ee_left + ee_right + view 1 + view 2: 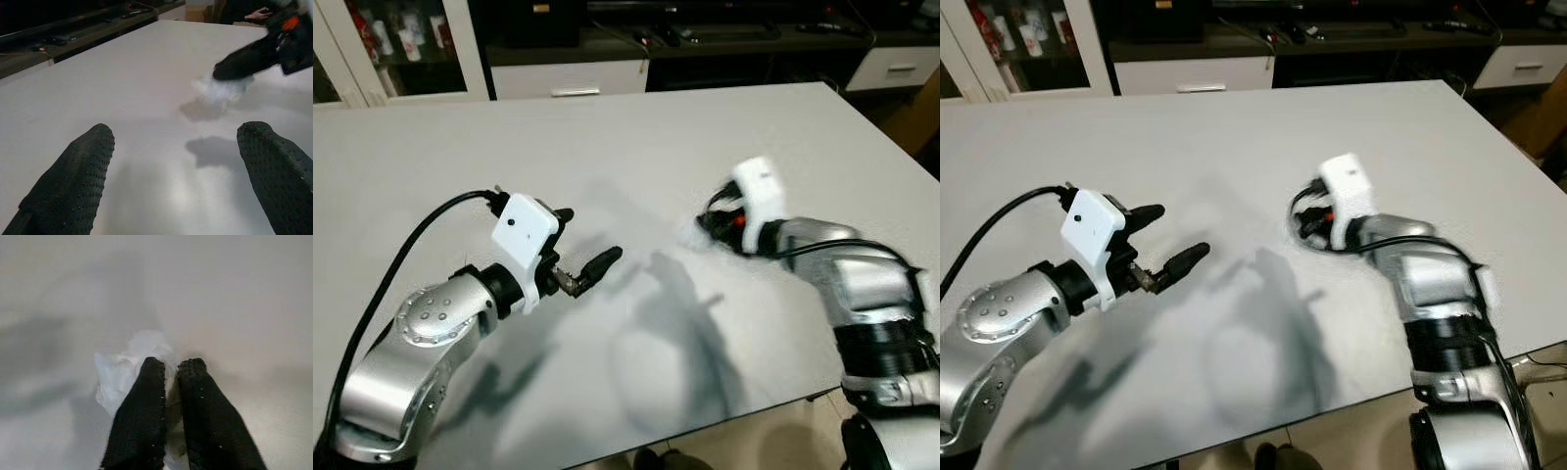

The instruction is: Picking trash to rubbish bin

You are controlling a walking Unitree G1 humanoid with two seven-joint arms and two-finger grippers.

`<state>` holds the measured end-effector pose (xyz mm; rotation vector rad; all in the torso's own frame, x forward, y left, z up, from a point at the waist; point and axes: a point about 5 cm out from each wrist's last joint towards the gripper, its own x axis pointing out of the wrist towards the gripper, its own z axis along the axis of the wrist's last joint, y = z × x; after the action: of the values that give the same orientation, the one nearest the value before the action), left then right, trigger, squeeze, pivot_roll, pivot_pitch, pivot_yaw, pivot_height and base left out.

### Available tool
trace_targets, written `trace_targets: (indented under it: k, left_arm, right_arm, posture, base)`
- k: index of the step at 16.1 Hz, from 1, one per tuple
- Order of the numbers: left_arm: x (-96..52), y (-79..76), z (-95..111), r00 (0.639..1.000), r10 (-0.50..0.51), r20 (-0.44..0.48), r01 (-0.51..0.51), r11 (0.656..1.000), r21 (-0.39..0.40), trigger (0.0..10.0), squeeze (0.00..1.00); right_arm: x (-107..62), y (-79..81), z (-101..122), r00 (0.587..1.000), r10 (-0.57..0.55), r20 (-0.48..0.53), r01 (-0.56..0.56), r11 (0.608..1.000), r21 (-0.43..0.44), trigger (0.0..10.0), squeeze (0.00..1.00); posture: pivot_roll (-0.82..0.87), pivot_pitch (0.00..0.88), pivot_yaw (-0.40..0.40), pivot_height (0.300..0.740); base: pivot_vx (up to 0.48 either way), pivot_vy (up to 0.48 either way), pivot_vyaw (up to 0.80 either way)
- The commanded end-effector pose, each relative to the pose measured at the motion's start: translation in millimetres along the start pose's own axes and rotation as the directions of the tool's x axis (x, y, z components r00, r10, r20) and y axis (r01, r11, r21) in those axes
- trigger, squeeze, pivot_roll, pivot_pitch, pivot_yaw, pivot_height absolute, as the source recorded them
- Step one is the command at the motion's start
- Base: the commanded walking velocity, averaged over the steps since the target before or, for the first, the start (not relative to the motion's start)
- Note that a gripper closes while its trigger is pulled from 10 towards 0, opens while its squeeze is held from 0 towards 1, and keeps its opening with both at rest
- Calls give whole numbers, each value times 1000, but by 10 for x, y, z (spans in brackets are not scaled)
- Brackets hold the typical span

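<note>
A crumpled white tissue [117,374] hangs over the white table [636,137], right of the middle. My right gripper [171,364] holds it up with its two black fingers pressed close together and a strip of tissue pinched between them. In the left eye view the right gripper [713,221] is blurred, and a bit of tissue [688,233] pokes out beside it. My left gripper [587,240] hovers open well above the table to the left of the tissue, holding nothing. It points toward the tissue [220,90], and its wide-set fingertips [98,139] frame it.
A dark media unit with white drawers [573,78] stands beyond the table's far edge, with a glass-door cabinet [396,39] at the back left. The table's near edge [724,419] runs just before my body. A brown box [915,122] sits off the right side.
</note>
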<state>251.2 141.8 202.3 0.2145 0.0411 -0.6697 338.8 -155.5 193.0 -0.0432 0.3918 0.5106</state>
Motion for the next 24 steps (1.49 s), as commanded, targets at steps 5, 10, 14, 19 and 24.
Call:
trace_targets:
  k: [5, 10, 14, 19, 24]
  left_arm:
    - [-30, 10, -157, 988, 152, -12, -152, 974, -167, 10000, 0]
    - [82, 74, -214, 969, 246, 12, -241, 958, -157, 10000, 0]
    - [77, 25, -267, 955, 298, 9, -293, 943, -155, 10000, 0]
    - [-9, -24, -464, 945, 320, -60, -325, 938, -117, 10000, 0]
    - [-12, -80, -384, 951, 309, -26, -310, 947, -86, 10000, 0]
  right_arm:
    - [-370, 8, 140, 917, -179, 356, 51, 939, 341, 0, 0]
    - [-475, 240, 95, 826, -324, 461, 190, 930, 313, 10000, 0]
    - [-510, 254, 31, 772, -409, 488, 318, 911, 261, 10000, 0]
    - [-483, 267, -88, 756, -443, 482, 374, 897, 237, 10000, 0]
    - [-485, 309, -230, 771, -442, 459, 383, 897, 221, 10000, 0]
  posture:
    - [40, 68, -59, 740]
    - [-38, 64, -36, 740]
    - [-29, 71, -50, 740]
    - [-25, 77, -64, 740]
    - [-10, 89, -76, 740]
  base:
    - [0, 0, 0]
    - [0, 0, 0]
    - [0, 0, 0]
    - [0, 0, -800]
    - [0, 0, -160]
